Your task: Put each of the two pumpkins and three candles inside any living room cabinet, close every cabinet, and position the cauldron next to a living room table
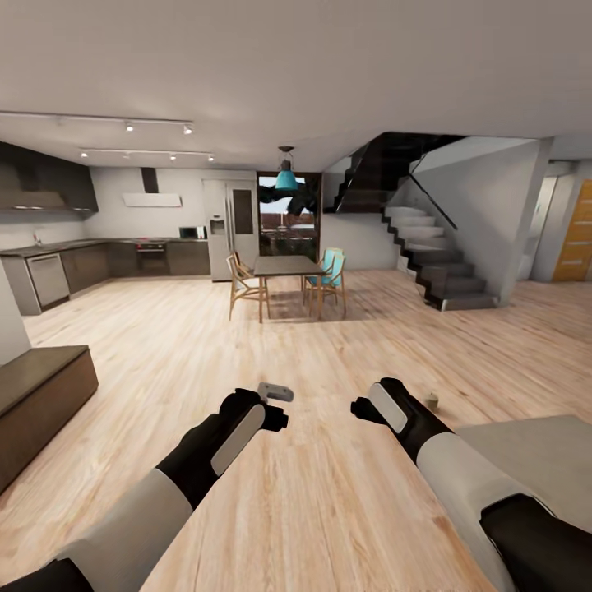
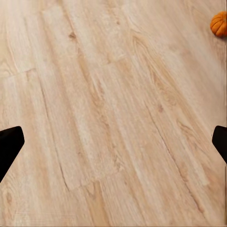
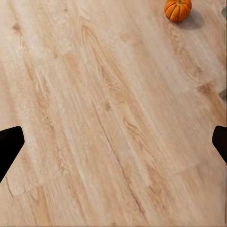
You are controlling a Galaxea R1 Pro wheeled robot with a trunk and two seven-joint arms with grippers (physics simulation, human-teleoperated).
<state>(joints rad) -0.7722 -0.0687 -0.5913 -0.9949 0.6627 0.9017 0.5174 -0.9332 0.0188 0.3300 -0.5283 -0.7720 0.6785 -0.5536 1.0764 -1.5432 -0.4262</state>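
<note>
Big open room with a wood floor (image 1: 329,493), the dark low cabinet (image 1: 37,403) off to the left. Both arms hang over bare planks, left tool (image 2: 113,142) and right tool (image 3: 113,142) spread wide, empty. A pumpkin (image 3: 178,10) sits on the floor; the tiny thing (image 1: 431,400) by the right arm is maybe a candle.

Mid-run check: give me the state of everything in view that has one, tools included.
Left tool: open, empty, over bare floor.
Right tool: open, empty, over bare floor.
Pumpkin: upright on the wood floor, not in a cabinet.
Cabinet: at the head view's left edge; fronts cannot be judged.
Table: a grey corner shows beside the right arm.
</note>
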